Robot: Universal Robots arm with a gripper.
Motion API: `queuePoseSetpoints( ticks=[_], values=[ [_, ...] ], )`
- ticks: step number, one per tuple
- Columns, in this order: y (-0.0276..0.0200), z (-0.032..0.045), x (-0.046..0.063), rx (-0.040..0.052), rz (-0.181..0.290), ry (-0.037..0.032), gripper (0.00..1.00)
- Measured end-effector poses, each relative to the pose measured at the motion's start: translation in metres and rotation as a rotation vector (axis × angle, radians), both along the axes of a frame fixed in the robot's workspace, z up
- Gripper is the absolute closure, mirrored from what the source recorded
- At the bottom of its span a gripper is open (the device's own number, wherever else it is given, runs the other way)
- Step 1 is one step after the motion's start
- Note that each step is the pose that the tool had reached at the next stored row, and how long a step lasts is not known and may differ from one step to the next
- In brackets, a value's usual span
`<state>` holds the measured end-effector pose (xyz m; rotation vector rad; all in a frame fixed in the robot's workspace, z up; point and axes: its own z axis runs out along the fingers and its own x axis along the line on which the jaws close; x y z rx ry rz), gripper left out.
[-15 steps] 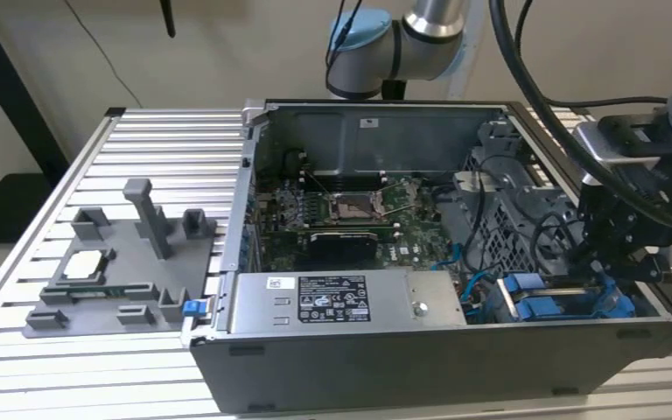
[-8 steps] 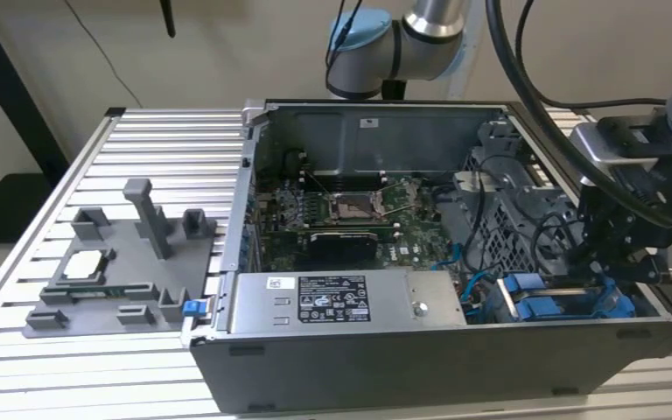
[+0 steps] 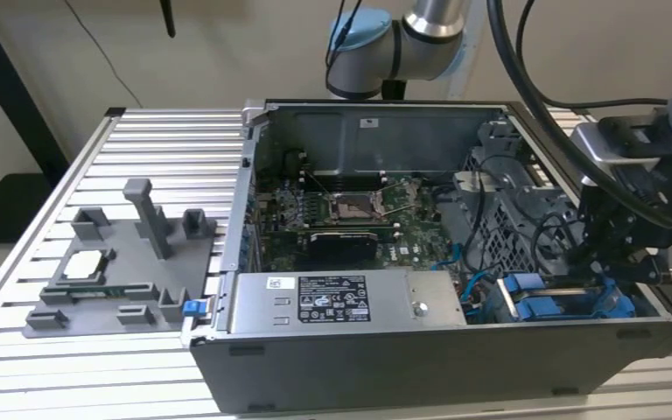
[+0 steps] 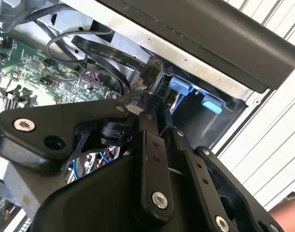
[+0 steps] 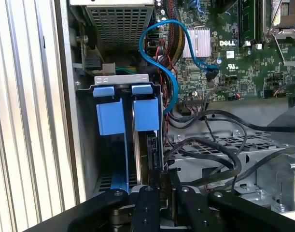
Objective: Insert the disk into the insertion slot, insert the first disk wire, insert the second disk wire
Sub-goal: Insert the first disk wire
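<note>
Several black cables [image 5: 212, 141] beside the hand [image 5: 161, 186]

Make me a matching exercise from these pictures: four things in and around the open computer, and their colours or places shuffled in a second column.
Things:
1. power-supply box
2. motherboard
3. fixture plate
4. looped data cable

Colours or places:
A. blue, curving over the board in the first wrist view
B. green, on the floor of the computer case
C. silver with a black sticker
D. grey, outside the case on the exterior view's left

Pairs: 1-C, 2-B, 3-D, 4-A
</note>
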<state>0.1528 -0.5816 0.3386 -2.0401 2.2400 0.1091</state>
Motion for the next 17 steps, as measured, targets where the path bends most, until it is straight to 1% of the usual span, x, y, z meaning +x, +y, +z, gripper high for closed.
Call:
queuePoseSetpoints(
  ticks=[7, 13, 17],
  values=[
    [-0.0004, 0.0005, 0.0000, -0.0005, 0.000, 0.0000, 1.00],
    [-0.0004, -0.0006, 0.0000, -0.0087, 0.000, 0.0000, 1.00],
    [-0.0004, -0.0012, 0.0000, -0.0107, 0.000, 0.0000, 1.00]
  ],
)
